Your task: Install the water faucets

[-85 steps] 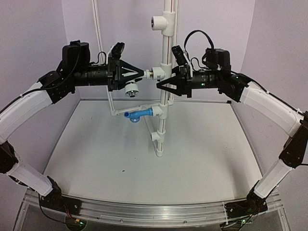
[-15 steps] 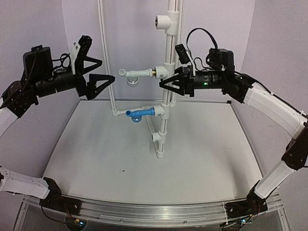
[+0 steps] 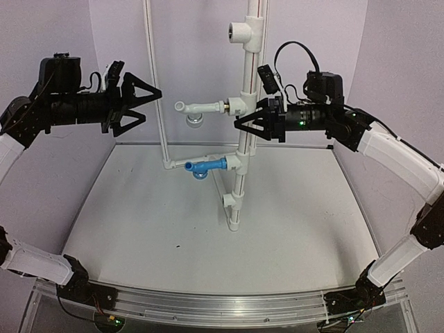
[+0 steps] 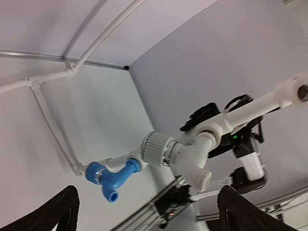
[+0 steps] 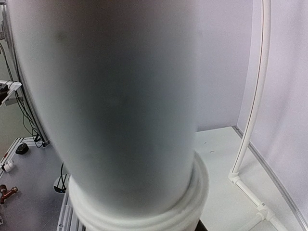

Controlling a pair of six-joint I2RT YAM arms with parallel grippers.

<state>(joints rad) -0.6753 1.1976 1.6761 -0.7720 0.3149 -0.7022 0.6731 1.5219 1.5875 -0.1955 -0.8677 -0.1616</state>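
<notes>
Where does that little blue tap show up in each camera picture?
Top external: blue faucet near centre, just left of the upright white pipe.
Left wrist: lower left of centre; the pipe is at right.
Right wrist: not in view; the pipe fills the picture.
Shared landmark: that pipe.

White faucet (image 3: 202, 107) sits horizontal in a tee on the upright pipe (image 3: 238, 187), spout mouth to the left and knob hanging below, with the blue faucet (image 3: 207, 166) mounted likewise in a lower tee beneath it.
</notes>
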